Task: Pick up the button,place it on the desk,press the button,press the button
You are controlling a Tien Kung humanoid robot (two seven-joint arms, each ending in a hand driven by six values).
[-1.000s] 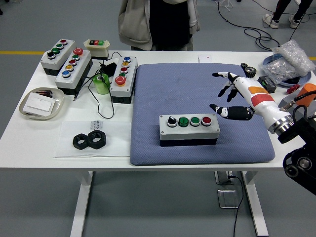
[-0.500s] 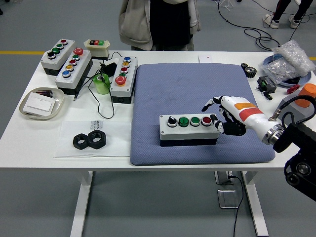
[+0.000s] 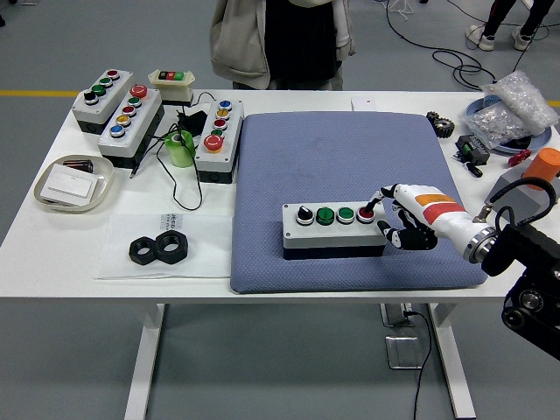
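A grey button box [image 3: 334, 229] lies on the blue mat [image 3: 350, 166], near its front edge. Its top carries a black knob, two green buttons and a red button [image 3: 365, 213] at the right end. My right hand [image 3: 395, 216] is at the box's right end. Its index fingertip touches the red button and the other fingers curl beside the box. It grasps nothing. The left arm is out of view.
Three more button boxes [image 3: 219, 138] and a small switch box [image 3: 171, 80] stand at the back left, with a green tape roll [image 3: 180, 147], a bowl [image 3: 74, 184] and two black nuts [image 3: 160, 249]. Parts and a bag [image 3: 516, 105] lie back right. A person [image 3: 280, 39] stands at the far side.
My right hand came down and left from above the mat's right side to the box's right end. Its spread fingers closed, with the index finger now on the red button.
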